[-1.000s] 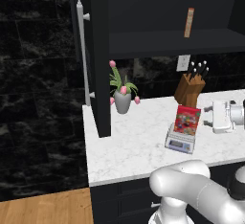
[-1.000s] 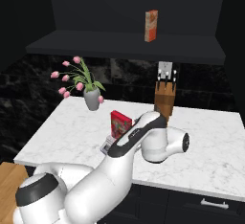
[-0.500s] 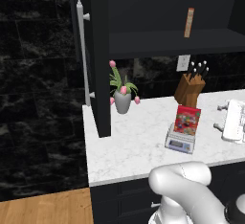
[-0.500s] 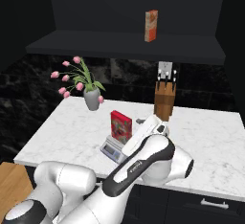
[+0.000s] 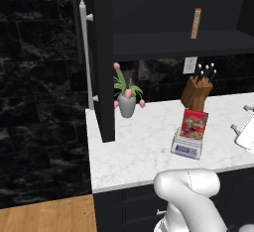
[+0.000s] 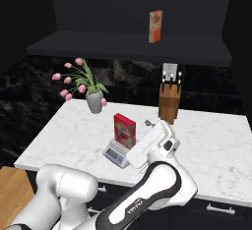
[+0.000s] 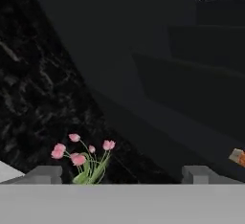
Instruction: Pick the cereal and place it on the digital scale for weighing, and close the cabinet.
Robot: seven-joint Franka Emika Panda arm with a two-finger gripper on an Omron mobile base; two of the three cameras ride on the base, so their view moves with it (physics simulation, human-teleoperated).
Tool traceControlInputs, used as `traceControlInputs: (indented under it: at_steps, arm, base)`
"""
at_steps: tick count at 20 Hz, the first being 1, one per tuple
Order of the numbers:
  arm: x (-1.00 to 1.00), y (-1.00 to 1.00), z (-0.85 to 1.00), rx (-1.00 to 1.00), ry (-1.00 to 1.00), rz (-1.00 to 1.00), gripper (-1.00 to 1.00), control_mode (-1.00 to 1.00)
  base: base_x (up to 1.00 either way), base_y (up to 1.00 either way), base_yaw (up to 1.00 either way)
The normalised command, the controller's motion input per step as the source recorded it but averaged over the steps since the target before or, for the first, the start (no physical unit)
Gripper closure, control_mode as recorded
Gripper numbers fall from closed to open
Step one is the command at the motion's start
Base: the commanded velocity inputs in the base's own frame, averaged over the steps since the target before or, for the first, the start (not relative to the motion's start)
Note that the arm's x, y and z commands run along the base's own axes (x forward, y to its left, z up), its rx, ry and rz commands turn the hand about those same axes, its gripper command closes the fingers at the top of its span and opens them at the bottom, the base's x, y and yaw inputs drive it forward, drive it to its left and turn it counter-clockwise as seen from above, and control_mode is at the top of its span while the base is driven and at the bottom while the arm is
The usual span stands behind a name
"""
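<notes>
We see white marble counter (image 5: pixel 134 146) carrying tulip vase (image 5: pixel 127 104) far left, knife block (image 5: pixel 196 93) far right, digital scale (image 5: pixel 186 146) near middle. Cereal (image 5: pixel 194 124) upright on scale. Dark shelf (image 6: pixel 133 47) above holds tan-orange box (image 6: pixel 155 26).

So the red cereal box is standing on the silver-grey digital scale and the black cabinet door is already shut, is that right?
Not quite: the red cereal box does stand on the silver-grey digital scale, but the black cabinet door is open, swung out edge-on over the counter, as the left base view shows.
</notes>
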Motion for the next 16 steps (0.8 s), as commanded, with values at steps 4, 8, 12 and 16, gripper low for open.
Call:
traceControlInputs:
  at_steps: [4, 8, 12, 16]
  arm:
    - [-0.24, -0.41, 0.58, 0.02, -0.39, -0.12, -1.0, -1.0]
    - [-0.24, -0.4, 0.53, 0.11, -0.27, -0.06, -1.0, -1.0]
    - [-0.39, -0.43, 0.43, 0.14, -0.24, -0.04, -1.0, -1.0]
    - [-0.54, -0.59, 0.4, 0.14, -0.2, -0.03, -1.0, -1.0]
  base:
    - [0.0, 0.0, 0.0]
    - [0.0, 0.0, 0.0]
    - [0.0, 0.0, 0.0]
    - [0.0, 0.0, 0.0]
